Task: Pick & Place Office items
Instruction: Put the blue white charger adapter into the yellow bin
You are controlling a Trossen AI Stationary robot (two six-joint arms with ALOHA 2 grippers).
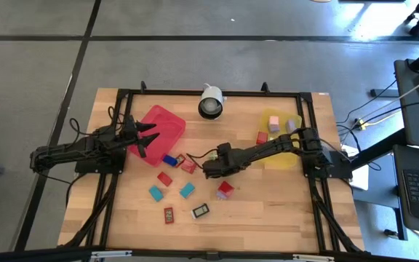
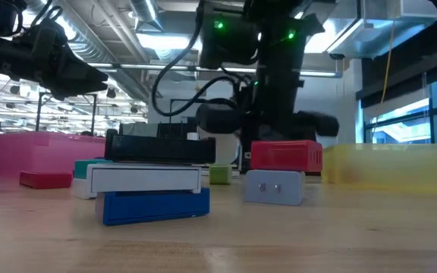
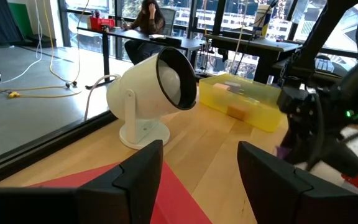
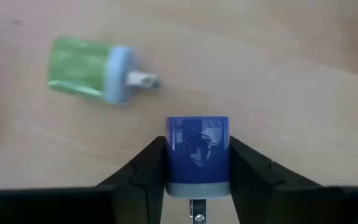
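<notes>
Grip's on: right gripper (image 4: pixel 197 167) has its fingers clamped on the blue piece (image 4: pixel 198 154), dead centre between them, long axis running back toward the wrist. Green piece (image 4: pixel 91 76) lies near, just ahead and off to one side. Left gripper (image 3: pixel 199 180) waits part-open and empty over the red tray (image 1: pixel 167 121).

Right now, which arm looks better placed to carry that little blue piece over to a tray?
The right. Its gripper is already shut on the blue piece, beside a green piece on the table. The left gripper hangs open over the red tray, holding nothing.
</notes>
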